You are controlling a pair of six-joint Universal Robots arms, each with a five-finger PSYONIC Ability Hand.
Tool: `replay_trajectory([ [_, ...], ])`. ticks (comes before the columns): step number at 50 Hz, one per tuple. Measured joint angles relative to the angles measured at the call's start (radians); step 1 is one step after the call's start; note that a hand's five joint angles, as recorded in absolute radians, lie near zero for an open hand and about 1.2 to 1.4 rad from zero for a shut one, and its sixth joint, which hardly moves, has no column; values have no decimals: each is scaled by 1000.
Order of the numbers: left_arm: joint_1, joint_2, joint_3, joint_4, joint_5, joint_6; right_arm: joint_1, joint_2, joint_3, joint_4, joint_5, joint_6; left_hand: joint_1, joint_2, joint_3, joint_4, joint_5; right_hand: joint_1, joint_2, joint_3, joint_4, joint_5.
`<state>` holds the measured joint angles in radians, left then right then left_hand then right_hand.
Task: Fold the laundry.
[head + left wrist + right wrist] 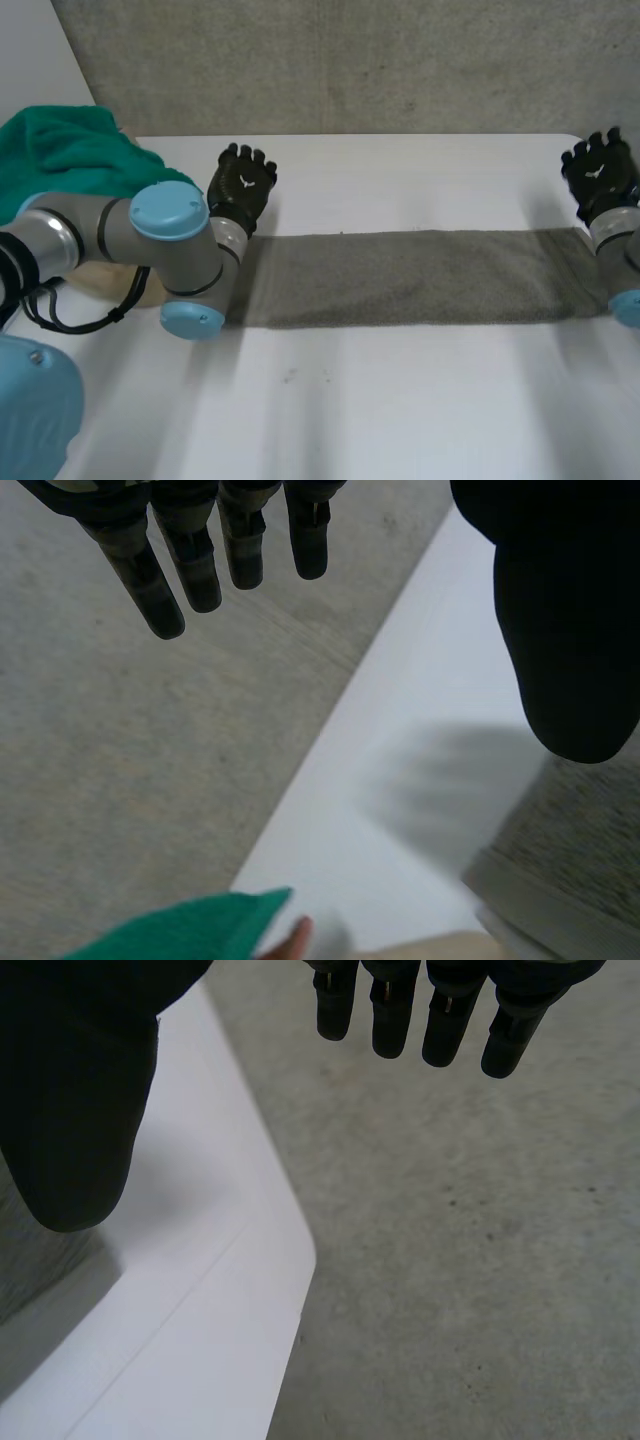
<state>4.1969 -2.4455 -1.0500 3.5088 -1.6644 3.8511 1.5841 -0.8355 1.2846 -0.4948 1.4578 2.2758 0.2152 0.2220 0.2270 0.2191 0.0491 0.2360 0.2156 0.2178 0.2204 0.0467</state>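
White table (400, 400) fills my space, with a grey wall behind it. On it lies the grey towel (420, 275), flat and long like a strip, going from one side to the other. I think it is already folded the long way, because its near edge looks thick in my left wrist view.

My left hand (242, 185) is by the far corner of the towel's left end. Its fingers (195, 570) are straight and spread, and it holds nothing. My right hand (598, 172) is by the far corner of the right end. Its fingers (445, 1020) are straight too, with nothing in them. I think both hands are up off the cloth, not touching it.

A green cloth (70, 150) waits in a heap at my left, well apart from the towel.

I think the next job is to fold the strip end to end. To do it well, I should bring one hand down on its end, with the thumb under the thick edge and the fingers on top. I should pinch all the layers, not just the top one. Then I should lift low and slow, so that the strip stays flat, and lay the end right on the other end with the corners matching. The other hand can press its end down so the towel does not slide.
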Motion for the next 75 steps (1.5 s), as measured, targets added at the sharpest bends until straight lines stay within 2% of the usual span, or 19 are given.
replay_trajectory([
  [5,-10,93,-92,10,-23,-5,-23,-135,47,114,-48,104,0,0,0,0,0,0,0,0,0,0],
  [9,-13,187,-206,10,-31,-10,-81,-223,94,281,-129,134,0,0,0,0,0,0,0,0,0,0],
  [16,-15,317,-384,9,-28,-54,-184,-255,175,528,-242,122,0,0,0,0,0,5,4,16,12,16],
  [21,-22,366,-463,10,-21,-113,-220,-243,237,546,-265,103,0,0,0,0,0,34,73,72,66,76],
  [27,-31,382,-503,11,-17,-149,-234,-189,288,433,-254,48,0,0,0,0,0,104,119,126,124,132],
  [30,-32,381,-507,12,-17,-152,-239,-154,294,383,-247,21,0,0,0,0,0,439,455,454,449,452],
  [32,-33,382,-507,13,-17,-151,-247,-132,290,358,-236,7,0,0,0,0,0,786,834,819,814,812],
  [34,-33,384,-507,13,-17,-150,-258,-121,285,338,-217,0,0,0,0,0,0,862,952,938,936,926],
  [42,-32,421,-520,12,-16,-149,-318,-148,272,202,-56,-48,0,0,0,0,0,862,960,970,980,947],
  [47,-32,449,-539,13,-15,-149,-316,-190,275,154,-16,-119,0,0,0,0,0,862,960,970,980,949],
  [52,-29,470,-563,13,-15,-151,-208,-239,282,124,-17,-149,0,0,0,0,0,862,960,972,980,955],
  [57,-24,494,-592,12,-15,-153,-2,-282,296,70,-50,-118,0,0,0,0,0,862,960,977,981,955],
  [62,-20,519,-614,12,-16,-154,260,-296,312,-4,-141,-79,0,0,0,0,0,862,960,977,981,956],
  [65,-21,527,-621,12,-17,-155,352,-288,316,-20,-181,-73,0,0,0,0,0,863,960,977,981,955],
  [67,-21,535,-629,12,-17,-155,471,-257,319,-33,-234,-75,0,0,0,0,0,862,960,977,981,957],
  [73,-28,536,-633,13,-18,-156,605,-164,314,-37,-288,-88,0,0,0,0,0,862,960,977,981,958],
  [74,-31,535,-631,13,-18,-156,616,-149,313,-36,-288,-88,0,0,0,0,0,813,891,904,905,904],
  [75,-34,533,-629,14,-18,-156,624,-137,312,-35,-288,-87,0,0,0,0,0,691,756,770,772,755],
])
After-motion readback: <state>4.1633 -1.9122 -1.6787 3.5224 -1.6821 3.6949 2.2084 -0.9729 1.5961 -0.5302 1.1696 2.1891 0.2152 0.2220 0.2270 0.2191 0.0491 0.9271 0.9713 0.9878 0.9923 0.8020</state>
